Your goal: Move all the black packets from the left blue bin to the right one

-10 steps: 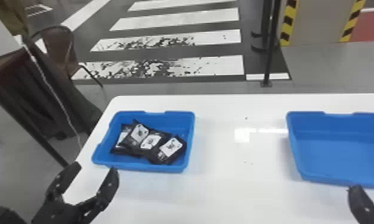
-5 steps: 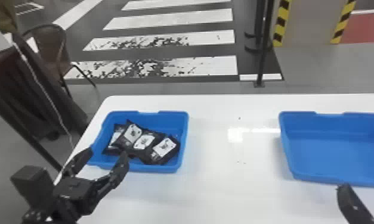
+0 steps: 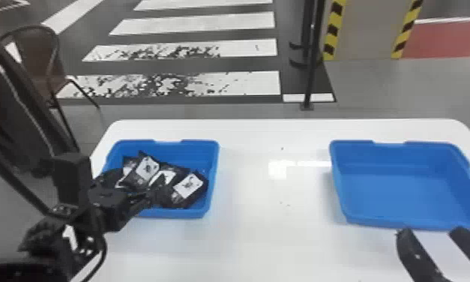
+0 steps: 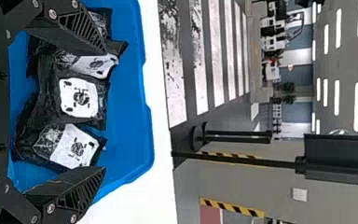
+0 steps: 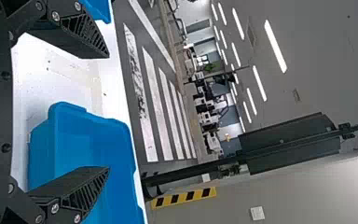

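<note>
My left gripper [image 3: 132, 187] is at the near left part of the left blue bin [image 3: 172, 213], over the black packets [image 3: 188, 185]. In the left wrist view the gripper [image 4: 105, 109] stands open, its fingers wide apart, with several overlapping black packets [image 4: 78, 98] with white labels between and beyond them. My right gripper [image 3: 428, 232] is parked open at the near side of the right blue bin [image 3: 395, 195], which holds no packets. The right wrist view shows this gripper [image 5: 108, 112] with nothing between its fingers.
Both bins stand on a white table [image 3: 275, 232], with a wide strip of tabletop between them. Beyond the table's far edge are a black post [image 3: 312, 56] and, at the left, a brown chair [image 3: 39, 67].
My left gripper has moved forward and to the right, from the table's near left side to over the left bin. The head view has shifted slightly, and the packets lie as before.
</note>
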Action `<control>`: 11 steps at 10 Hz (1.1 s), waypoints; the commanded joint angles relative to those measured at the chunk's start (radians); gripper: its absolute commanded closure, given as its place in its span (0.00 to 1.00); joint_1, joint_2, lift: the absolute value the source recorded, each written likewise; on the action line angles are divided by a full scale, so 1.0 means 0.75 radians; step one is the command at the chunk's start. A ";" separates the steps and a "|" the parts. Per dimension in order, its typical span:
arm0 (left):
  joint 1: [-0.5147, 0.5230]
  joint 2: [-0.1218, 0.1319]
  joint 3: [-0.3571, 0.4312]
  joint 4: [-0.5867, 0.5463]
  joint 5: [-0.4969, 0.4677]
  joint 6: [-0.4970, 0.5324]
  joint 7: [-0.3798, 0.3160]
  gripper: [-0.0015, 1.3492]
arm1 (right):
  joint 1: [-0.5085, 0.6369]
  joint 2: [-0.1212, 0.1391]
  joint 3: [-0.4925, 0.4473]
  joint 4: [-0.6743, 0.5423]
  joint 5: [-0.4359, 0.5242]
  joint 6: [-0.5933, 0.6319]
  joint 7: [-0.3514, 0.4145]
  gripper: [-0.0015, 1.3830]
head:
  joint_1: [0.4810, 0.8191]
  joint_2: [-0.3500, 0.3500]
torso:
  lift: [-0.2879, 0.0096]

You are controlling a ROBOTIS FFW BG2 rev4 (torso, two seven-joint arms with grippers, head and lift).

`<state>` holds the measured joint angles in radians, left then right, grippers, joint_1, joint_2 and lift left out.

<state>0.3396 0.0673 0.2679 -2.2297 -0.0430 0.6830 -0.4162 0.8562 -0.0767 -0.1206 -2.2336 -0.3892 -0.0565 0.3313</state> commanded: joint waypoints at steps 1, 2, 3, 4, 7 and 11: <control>-0.122 0.025 -0.020 0.000 -0.113 0.199 -0.036 0.12 | -0.003 0.000 0.004 0.005 -0.002 0.000 0.000 0.13 | 0.63 0.68 | 0.50; -0.188 0.049 -0.059 0.003 -0.177 0.297 -0.069 0.13 | -0.006 0.000 0.007 0.005 -0.007 0.000 0.000 0.13 | 0.63 0.68 | 0.50; -0.250 0.070 -0.102 0.042 -0.193 0.359 -0.093 0.13 | -0.009 0.000 0.009 0.008 -0.007 0.000 0.000 0.13 | 0.63 0.69 | 0.50; -0.325 0.090 -0.152 0.101 -0.219 0.411 -0.136 0.13 | -0.009 0.000 0.012 0.008 -0.010 0.000 0.000 0.13 | 0.63 0.68 | 0.50; -0.469 0.137 -0.277 0.200 -0.341 0.546 -0.241 0.13 | -0.016 0.000 0.023 0.018 -0.023 0.000 0.000 0.13 | 0.63 0.62 | 0.50; -0.600 0.172 -0.386 0.330 -0.530 0.624 -0.398 0.13 | -0.026 0.000 0.031 0.035 -0.047 0.000 0.000 0.13 | 0.63 0.61 | 0.50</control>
<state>-0.0937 0.1924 -0.0094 -2.0070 -0.4152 1.1468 -0.7095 0.8391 -0.0767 -0.0983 -2.2103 -0.4225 -0.0565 0.3313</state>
